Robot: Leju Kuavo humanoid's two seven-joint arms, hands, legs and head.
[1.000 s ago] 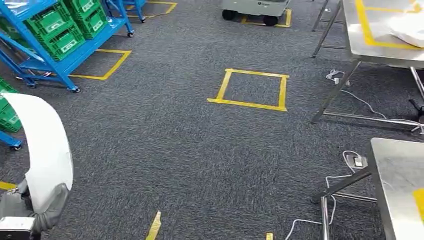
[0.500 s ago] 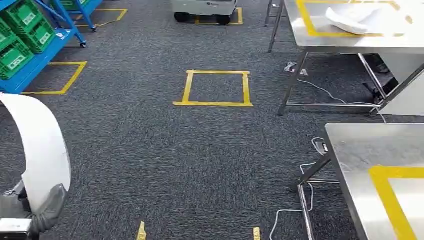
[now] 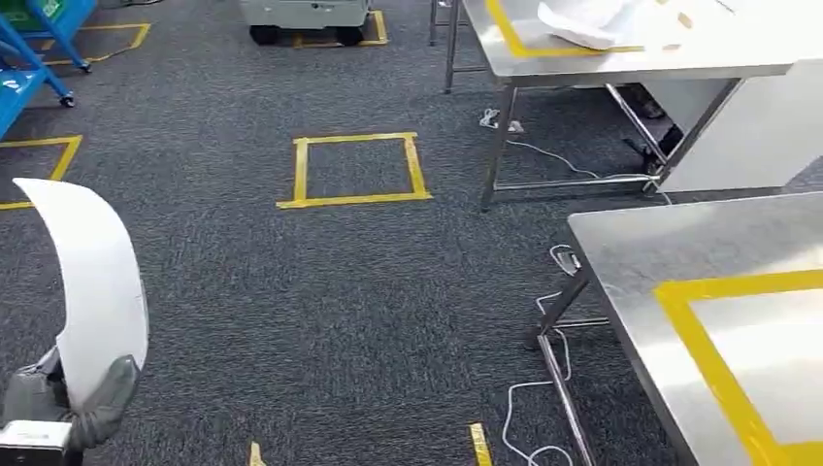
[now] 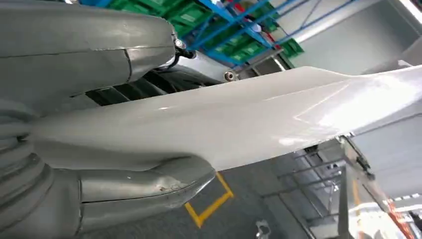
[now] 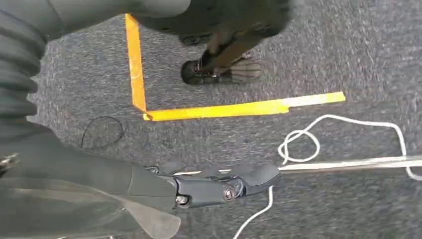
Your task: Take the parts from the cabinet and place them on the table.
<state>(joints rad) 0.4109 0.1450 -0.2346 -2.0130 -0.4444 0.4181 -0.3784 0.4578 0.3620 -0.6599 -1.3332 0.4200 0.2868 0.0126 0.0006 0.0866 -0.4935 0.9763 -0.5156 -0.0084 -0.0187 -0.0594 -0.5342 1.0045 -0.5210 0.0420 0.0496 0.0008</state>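
A long, curved white part (image 3: 97, 282) stands upright at the lower left of the head view, and my left hand (image 3: 58, 408) grips its lower end. In the left wrist view the same white part (image 4: 249, 124) crosses the picture, clamped between the thumb and fingers of my left hand (image 4: 124, 194). My right hand (image 5: 209, 186) hangs low over the carpet, its fingers stretched out and holding nothing. The near steel table (image 3: 679, 243), marked with yellow tape, stands at the right. Another white part (image 3: 592, 21) lies on the far steel table (image 3: 621, 58).
A yellow tape square (image 3: 354, 170) marks the dark carpet ahead. White cables (image 3: 543, 388) trail on the floor by the near table's legs. A grey wheeled cart (image 3: 306, 15) is at the back, and a blue rack (image 3: 29, 49) at the far left.
The whole view has shifted left as the camera turned right: the blue rack slid out at the left and both tables came further in. My left hand still holds the white part.
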